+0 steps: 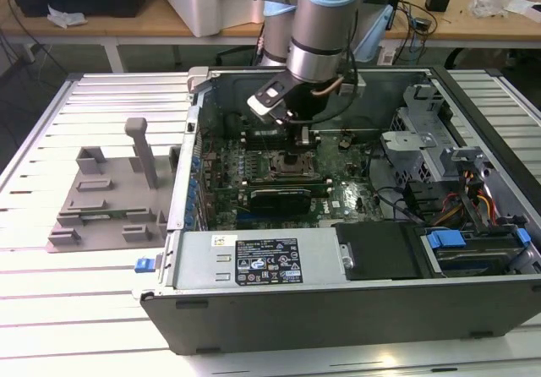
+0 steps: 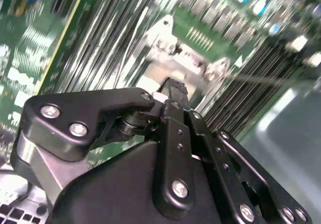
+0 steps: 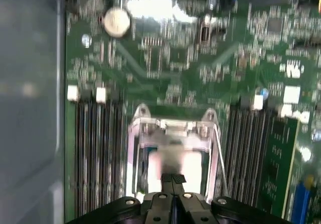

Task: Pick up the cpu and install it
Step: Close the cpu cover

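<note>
An open computer case (image 1: 338, 305) was laid on its side on a slatted table (image 1: 68, 309). The arm's gripper (image 1: 297, 149) was lowered inside it, just above the metal-framed socket (image 1: 290, 172) of the green motherboard (image 1: 342, 198). In the first wrist view the two fingers (image 3: 167, 180) were seen pressed together, tip against tip, and nothing was made out between them. Directly beneath the tips, within the socket's metal frame, a pale square patch was shown, too blurred to be read clearly. It was judged likely to be the cpu (image 3: 189, 164) lying in the socket, though this could not be told for certain. On the exterior view's left, the grey plastic tray (image 1: 93, 195) with upright posts was set on the table, well apart from the gripper. The pick-up and the carry to the board were therefore judged done, and the placing judged made or nearly made. Whether the chip was fully seated, and whether the socket was latched over it, could not be settled from these views
</note>
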`<state>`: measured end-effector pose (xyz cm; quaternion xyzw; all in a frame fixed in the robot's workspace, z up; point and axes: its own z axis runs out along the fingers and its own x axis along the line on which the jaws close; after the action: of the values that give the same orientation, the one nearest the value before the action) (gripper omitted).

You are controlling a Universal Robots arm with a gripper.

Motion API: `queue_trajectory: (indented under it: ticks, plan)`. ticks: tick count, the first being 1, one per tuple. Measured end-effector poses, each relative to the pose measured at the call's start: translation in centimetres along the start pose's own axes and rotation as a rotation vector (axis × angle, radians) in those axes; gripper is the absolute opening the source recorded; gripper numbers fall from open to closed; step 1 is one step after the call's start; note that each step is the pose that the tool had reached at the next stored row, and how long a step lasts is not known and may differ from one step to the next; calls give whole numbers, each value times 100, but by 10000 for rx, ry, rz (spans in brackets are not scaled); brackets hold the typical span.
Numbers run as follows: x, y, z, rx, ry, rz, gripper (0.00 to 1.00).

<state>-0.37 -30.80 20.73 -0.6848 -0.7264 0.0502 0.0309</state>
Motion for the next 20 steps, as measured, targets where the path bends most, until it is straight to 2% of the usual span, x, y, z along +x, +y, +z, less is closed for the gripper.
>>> queue_trajectory:
  ticks: [2,3,7,10,15,17,20]
  plan:
    - [-7,118,-13,31,17,-15,11]
    - [-8,135,-14,30,17,-16,11]
    - [-12,130,-141,32,17,-16,11]
    - [-20,116,-139,30,32,-44,11]
    - [-83,-10,-101,20,169,-91,11]
    - [-88,-94,-52,16,214,-119,11]
    - [-79,-239,-26,11,253,-141,11]
